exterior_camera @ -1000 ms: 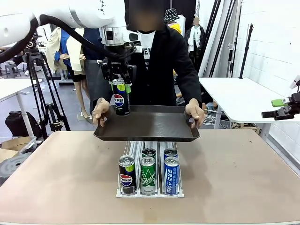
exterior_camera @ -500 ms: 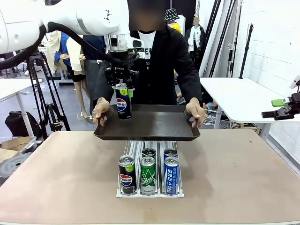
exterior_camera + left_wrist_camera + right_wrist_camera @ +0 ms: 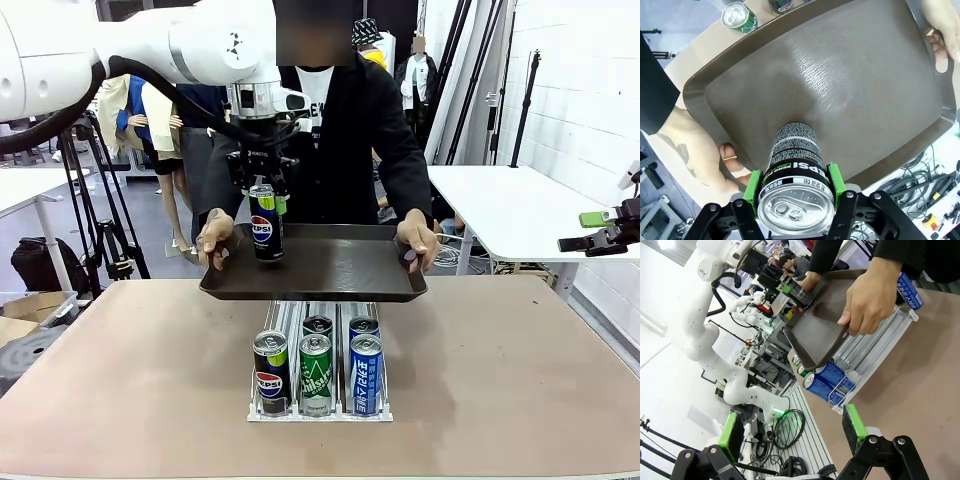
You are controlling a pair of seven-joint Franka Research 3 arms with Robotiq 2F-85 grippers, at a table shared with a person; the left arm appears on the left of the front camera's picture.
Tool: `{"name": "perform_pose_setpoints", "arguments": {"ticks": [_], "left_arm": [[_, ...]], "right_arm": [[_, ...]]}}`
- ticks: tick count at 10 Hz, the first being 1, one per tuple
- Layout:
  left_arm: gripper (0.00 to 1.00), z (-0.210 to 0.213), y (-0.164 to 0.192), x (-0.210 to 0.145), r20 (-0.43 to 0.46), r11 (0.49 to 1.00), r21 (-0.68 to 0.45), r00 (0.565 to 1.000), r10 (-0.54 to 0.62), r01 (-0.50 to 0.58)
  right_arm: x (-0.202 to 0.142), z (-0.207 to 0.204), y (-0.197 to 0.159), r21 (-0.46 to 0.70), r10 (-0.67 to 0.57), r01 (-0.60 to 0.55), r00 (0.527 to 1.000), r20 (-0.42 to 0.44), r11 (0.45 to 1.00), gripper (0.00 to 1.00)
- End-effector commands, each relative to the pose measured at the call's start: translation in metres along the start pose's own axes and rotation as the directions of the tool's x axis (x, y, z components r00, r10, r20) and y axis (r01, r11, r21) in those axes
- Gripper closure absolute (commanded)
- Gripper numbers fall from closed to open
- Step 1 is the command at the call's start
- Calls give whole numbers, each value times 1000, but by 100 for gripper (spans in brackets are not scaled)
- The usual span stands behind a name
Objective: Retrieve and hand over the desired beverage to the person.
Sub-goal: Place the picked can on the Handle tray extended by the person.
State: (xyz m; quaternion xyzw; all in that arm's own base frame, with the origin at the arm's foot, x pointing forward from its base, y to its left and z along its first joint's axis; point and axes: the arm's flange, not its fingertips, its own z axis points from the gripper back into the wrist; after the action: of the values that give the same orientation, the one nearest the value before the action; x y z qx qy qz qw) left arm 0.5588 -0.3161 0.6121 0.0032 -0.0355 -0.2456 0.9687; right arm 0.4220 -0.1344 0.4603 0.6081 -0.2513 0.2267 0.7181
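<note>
My left gripper is shut on a black Pepsi can, upright over the left part of a dark tray. In the left wrist view the green pads clamp the Pepsi can, whose bottom is at the tray floor; I cannot tell if it touches. The person, in a black jacket, holds the tray with a hand at each end, the other hand on the right. My right gripper stands open, far to the right.
A white can rack on the brown table holds a Pepsi can, a green can and a blue can, with more behind. The tray hangs above the rack's far end. A white table stands at the right.
My left gripper has carried the Pepsi can a little to the right and down, lowering it onto the tray's left part. The person's hands and my right gripper have stayed still.
</note>
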Motion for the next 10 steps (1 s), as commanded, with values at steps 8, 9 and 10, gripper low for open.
{"name": "perform_pose_setpoints", "arguments": {"ticks": [8,9,10], "left_arm": [[0,4,4,-3,39,1000,12,999,-19,18],[0,10,2,-2,50,1000,24,999,-22,21],[0,20,-1,0,60,999,36,998,-25,23]], "right_arm": [[-1,-1,1,7,12,-12,1000,5,1000,0],[-1,-1,1,7,12,-12,1000,5,1000,0],[-1,-1,1,7,12,-12,1000,5,1000,0]]}}
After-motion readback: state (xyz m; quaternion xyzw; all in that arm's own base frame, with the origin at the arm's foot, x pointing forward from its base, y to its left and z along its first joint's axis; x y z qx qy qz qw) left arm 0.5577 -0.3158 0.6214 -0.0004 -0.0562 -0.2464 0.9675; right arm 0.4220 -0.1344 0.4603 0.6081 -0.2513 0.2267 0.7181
